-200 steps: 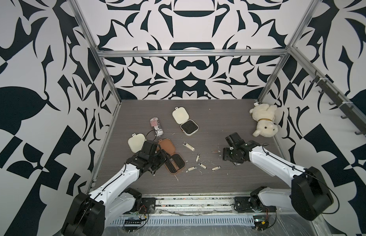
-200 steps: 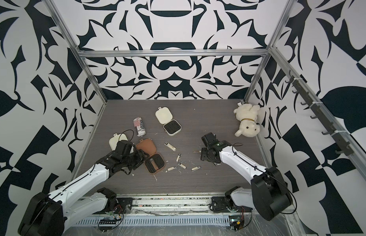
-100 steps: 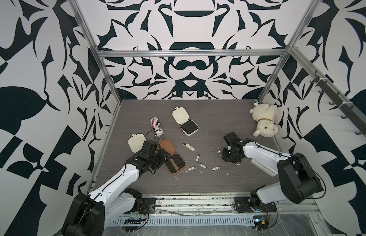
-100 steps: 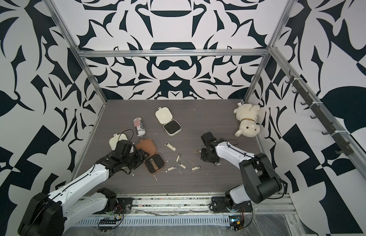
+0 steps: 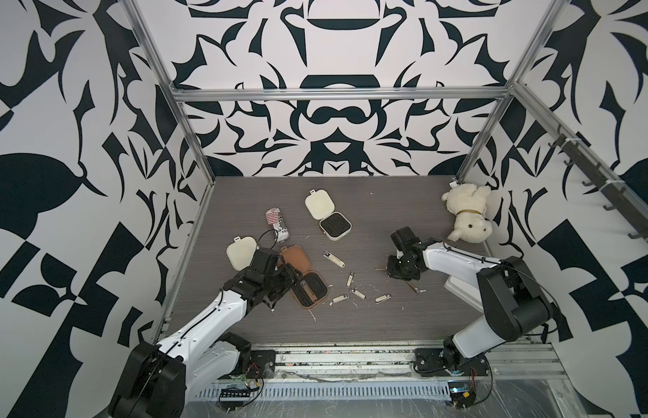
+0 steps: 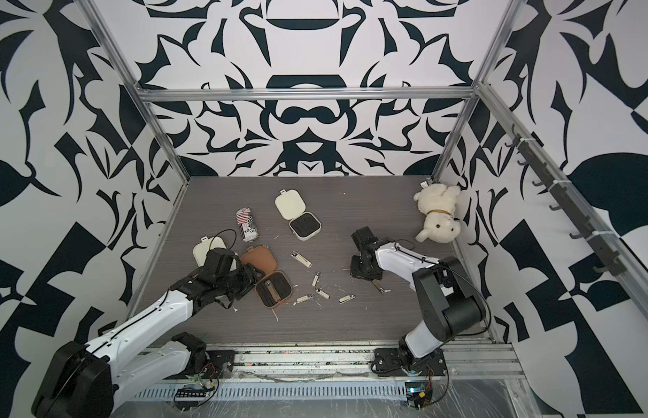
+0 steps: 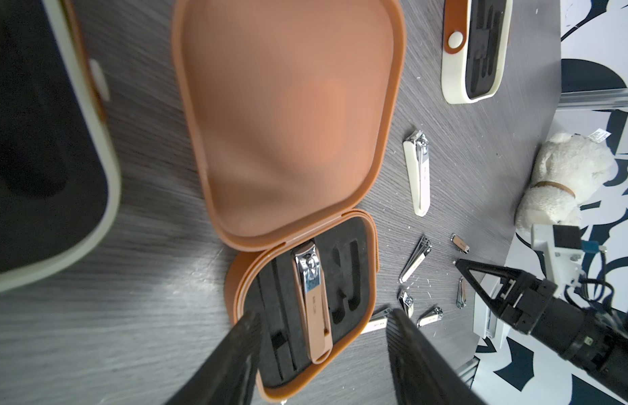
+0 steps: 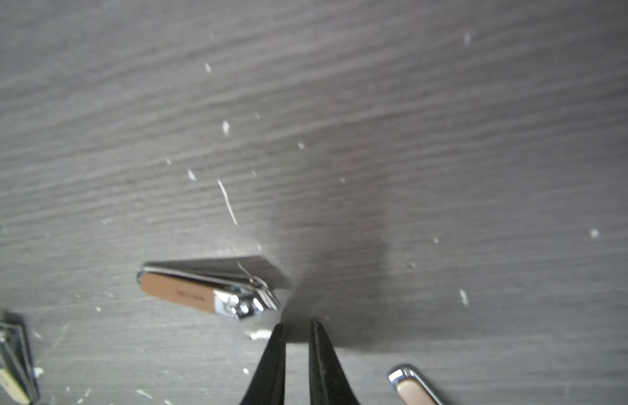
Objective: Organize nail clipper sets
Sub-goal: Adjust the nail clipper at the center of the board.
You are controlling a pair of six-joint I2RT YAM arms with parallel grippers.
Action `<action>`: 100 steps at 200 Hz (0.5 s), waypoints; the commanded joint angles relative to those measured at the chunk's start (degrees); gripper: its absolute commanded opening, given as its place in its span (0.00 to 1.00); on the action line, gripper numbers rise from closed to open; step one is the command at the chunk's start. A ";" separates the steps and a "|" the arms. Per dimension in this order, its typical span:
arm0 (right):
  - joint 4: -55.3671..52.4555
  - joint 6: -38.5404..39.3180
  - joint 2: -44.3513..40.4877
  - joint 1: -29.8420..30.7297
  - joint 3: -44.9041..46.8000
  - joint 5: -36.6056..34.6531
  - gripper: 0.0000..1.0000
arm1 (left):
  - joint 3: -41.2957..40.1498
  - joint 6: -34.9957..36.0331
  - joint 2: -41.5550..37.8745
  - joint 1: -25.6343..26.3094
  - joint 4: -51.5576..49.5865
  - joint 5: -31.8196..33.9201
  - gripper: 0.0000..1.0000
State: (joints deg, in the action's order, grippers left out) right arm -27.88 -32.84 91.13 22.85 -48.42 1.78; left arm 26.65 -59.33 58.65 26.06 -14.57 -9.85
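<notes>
The brown case (image 5: pixel 296 259) lies open with a brown clipper (image 7: pixel 312 301) in its black insert. My left gripper (image 7: pixel 323 326) hovers open over that insert's near end, holding nothing. One cream case (image 5: pixel 319 205) lies open at the back. Another cream case (image 5: pixel 239 253) sits left, partly hidden under my left arm. Several small clippers (image 5: pixel 357 292) and a long cream one (image 5: pixel 333 258) are scattered mid-table. My right gripper (image 8: pixel 296 324) is low over the table, all but shut with a thin empty slit. A brown clipper (image 8: pixel 207 291) lies just beside its tips.
A crushed red-and-white can (image 5: pixel 279 224) lies behind the brown case. A white plush dog (image 5: pixel 467 213) sits in the back right corner. A flat white piece (image 5: pixel 456 289) lies under my right arm. Another brown clipper (image 5: pixel 413 287) lies near the right gripper.
My right gripper has gone from wide open to nearly shut beside the brown clipper, and its arm has swung in. The left arm has barely moved.
</notes>
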 commanded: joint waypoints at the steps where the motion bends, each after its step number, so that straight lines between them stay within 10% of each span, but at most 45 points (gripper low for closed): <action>1: 0.74 0.91 2.45 0.00 -3.04 -0.46 0.17 | -0.81 -0.08 0.64 0.21 0.68 -0.17 0.62; 100: -1.38 3.45 17.02 0.06 -18.98 0.03 0.15 | -1.28 0.09 2.30 0.21 1.74 0.25 0.62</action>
State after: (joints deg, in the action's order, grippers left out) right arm -27.09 -30.65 104.95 22.85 -64.29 1.72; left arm 26.61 -59.42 60.64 26.06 -13.23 -9.82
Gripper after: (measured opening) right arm 0.152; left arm 0.617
